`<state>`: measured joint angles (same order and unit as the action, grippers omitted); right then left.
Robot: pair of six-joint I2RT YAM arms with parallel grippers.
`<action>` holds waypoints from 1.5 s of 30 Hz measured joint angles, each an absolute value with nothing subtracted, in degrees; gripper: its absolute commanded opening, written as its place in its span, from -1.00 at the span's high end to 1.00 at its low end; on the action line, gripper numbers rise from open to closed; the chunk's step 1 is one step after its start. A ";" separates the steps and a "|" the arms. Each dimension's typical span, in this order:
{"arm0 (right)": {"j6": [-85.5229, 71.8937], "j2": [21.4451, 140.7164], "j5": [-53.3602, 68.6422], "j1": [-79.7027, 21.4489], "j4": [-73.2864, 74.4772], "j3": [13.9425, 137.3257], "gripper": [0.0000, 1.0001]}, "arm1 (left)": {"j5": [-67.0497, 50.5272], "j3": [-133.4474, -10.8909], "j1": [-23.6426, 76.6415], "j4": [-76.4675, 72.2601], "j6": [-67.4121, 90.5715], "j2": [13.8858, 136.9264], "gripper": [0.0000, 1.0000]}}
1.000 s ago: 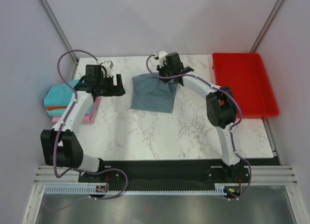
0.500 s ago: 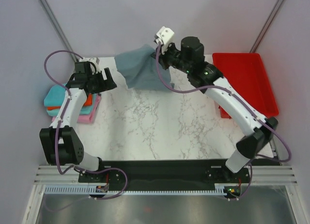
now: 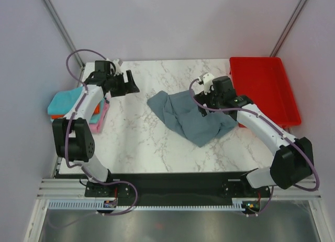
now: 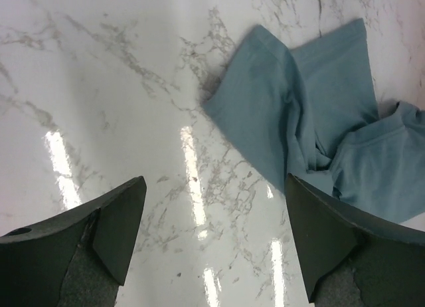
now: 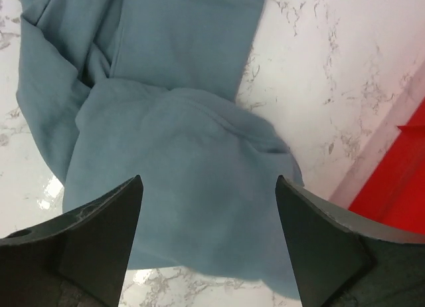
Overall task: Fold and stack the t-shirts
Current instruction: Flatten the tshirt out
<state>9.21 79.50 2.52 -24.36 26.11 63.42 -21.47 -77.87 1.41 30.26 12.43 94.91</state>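
While the slate grey-blue shirt (image 3: 191, 116) lies rumpled on the marble table (image 3: 141, 145), right of centre and doubled over itself in loose folds, we judge that the step in hand is laying it out flat, with folding not yet begun. Our right gripper (image 5: 207, 184) hangs directly above the bunched middle of the cloth with its jaws spread wide and nothing between them; the shirt rests on the table beneath, not in our grasp. Our left gripper (image 4: 214, 181) hovers over bare marble near the far left of the table, equally wide open and empty, with the nearest corner of the shirt ahead and off to one side in its wrist view. The folded teal shirt (image 3: 65, 101) sits on top of the orange shirt (image 3: 95, 110) and the pink shirt (image 3: 97, 128) in a pile at the left edge, just beside that arm. The red tray (image 3: 264, 90) stands at the right, close to the shirt's edge, though the right wrist view shows a strip of marble between them. Next, we think, both arms need to find separate corners or the hem, pinch one layer only, and draw the cloth apart and flat, keeping it off the tray.
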 measured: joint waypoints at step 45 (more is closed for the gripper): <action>4.43 96.40 6.94 -24.23 16.27 72.58 -0.67 | -15.07 -120.38 27.44 34.68 -3.11 136.14 -0.35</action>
